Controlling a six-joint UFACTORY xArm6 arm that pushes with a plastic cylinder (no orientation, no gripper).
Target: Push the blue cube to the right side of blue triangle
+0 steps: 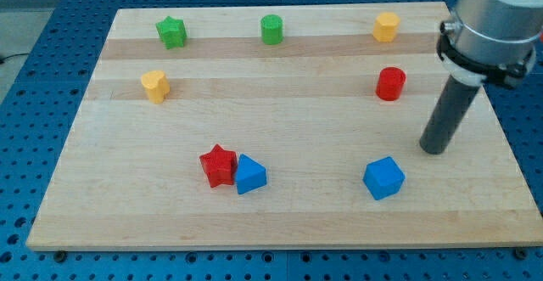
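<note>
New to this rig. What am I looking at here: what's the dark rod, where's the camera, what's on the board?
There is only one picture, from a single camera looking down at an angle on a wooden board resting on a blue perforated bench. Where the camera is mounted is not recorded.

The grey cylinder at the view's upper right is the end of a robot arm. It has no hand and holds nothing: it ends in a dark rod, and my tip slides along the board to push blocks.

Here the tip is above and to the view's right of the blue cube, not touching it. The blue triangle lies further left, against a red star.

Also on the board: a green star, a green cylinder, a yellow block, a red cylinder and a yellow heart-like block.
</note>
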